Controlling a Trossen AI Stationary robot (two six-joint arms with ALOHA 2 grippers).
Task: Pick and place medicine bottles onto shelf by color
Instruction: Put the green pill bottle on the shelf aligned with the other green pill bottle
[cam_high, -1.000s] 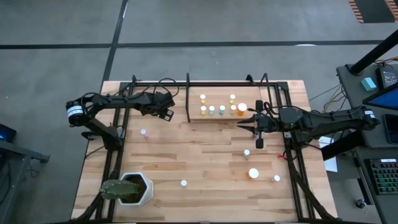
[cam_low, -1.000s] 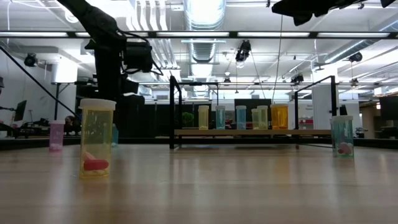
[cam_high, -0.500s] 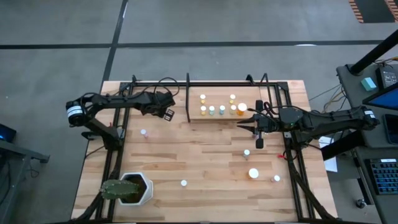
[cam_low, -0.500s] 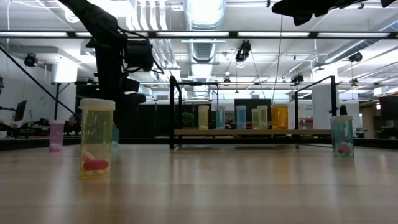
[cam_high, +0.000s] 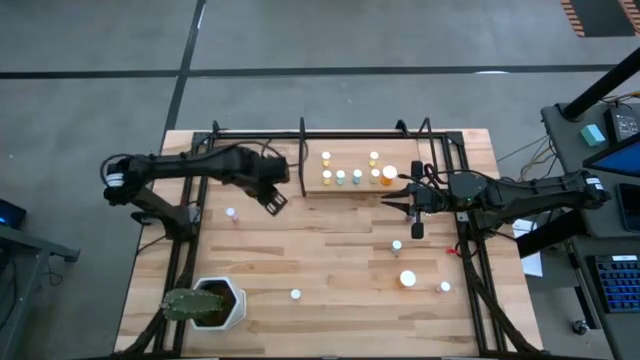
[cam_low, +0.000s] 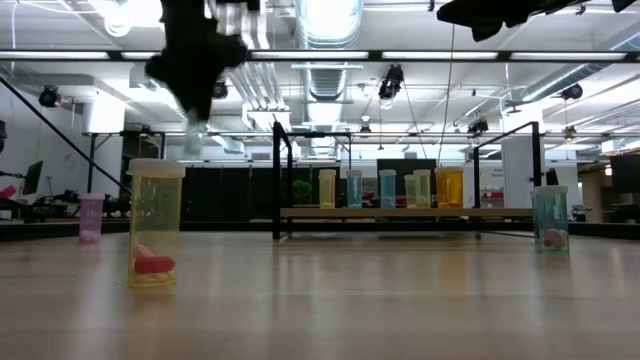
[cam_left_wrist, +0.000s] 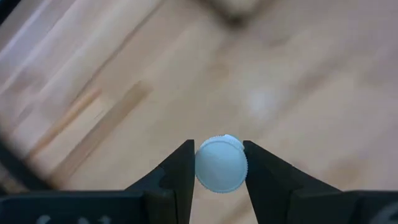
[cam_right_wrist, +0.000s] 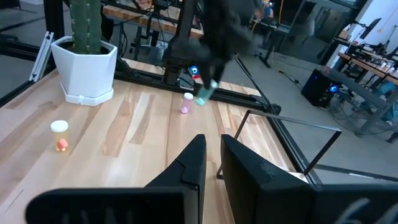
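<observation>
Left gripper (cam_high: 275, 200) above bare tabletop (cam_high: 330, 260) at upper-middle left of high view, just left of shelf (cam_high: 312, 182) and its black bars, open wood below; fingers (cam_left_wrist: 177, 177) pinch teal bottle (cam_left_wrist: 221, 163) by pale cap, bottle clear of table. Right gripper (cam_high: 417, 226) at right of shelf, fingers pressed together, holding nothing. Shelf carries seven bottles; pink bottle (cam_high: 232, 213), others loose on tabletop, plant pot (cam_high: 218, 305) lower left
</observation>
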